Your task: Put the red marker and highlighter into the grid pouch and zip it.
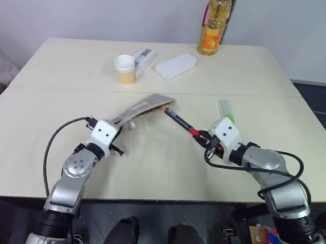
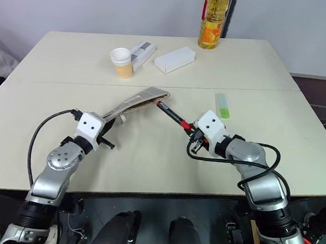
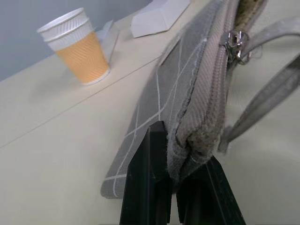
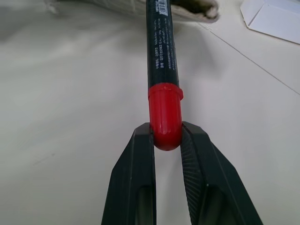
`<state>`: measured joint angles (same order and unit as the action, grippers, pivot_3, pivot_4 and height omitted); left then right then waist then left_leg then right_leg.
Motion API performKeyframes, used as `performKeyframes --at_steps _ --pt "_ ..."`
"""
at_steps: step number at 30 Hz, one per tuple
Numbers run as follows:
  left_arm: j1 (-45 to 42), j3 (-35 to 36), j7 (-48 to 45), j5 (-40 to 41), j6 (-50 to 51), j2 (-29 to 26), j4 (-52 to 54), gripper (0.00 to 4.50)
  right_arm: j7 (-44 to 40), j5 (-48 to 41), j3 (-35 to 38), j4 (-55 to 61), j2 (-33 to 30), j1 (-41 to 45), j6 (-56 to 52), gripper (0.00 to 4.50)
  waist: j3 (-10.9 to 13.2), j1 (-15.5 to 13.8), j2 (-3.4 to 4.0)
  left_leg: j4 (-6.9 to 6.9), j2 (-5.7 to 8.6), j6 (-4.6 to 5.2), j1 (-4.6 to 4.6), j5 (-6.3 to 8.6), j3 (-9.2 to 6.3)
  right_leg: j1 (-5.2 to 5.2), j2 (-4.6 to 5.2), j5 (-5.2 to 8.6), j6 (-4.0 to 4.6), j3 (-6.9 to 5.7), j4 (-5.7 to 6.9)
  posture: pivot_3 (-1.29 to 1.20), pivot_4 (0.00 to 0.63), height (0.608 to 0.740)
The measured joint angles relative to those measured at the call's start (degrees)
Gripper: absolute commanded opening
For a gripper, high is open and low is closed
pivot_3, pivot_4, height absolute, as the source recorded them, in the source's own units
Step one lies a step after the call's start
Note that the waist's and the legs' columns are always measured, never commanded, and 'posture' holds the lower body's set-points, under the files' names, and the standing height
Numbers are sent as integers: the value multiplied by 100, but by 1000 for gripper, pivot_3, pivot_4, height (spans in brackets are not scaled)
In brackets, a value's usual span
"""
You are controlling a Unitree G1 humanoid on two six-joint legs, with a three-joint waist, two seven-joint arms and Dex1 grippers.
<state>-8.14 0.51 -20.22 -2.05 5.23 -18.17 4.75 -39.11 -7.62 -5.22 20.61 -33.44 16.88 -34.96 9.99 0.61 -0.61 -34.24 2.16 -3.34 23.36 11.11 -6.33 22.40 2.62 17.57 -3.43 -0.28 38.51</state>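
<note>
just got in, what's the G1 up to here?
Packing a pencil case. The left gripper is shut on one end of the grid pouch, holding it up off the table. The right gripper pinches the red marker by its cap, tip at the pouch's open mouth. The highlighter lies on the table.

Red marker [image 4: 161, 70] tip at grid pouch [image 1: 144, 108] mouth; highlighter [image 1: 226, 110] on table.

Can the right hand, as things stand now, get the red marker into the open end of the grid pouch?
Probably yes. The right hand grips the red marker by its red cap, and the black end points at the mouth of the grid pouch, which the left hand holds up by its far end. Nothing lies between them.
</note>
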Motion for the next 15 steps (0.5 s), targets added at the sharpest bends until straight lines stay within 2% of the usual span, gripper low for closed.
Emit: performKeyframes --at_steps 15 --pt "4 -173 -232 11 -160 -77 -10 0 83 200 -180 -61 -179 67 62 219 1 7 -1 1 0 0 0 0 0 0 -1 0 -1 0 0 0 150 740"
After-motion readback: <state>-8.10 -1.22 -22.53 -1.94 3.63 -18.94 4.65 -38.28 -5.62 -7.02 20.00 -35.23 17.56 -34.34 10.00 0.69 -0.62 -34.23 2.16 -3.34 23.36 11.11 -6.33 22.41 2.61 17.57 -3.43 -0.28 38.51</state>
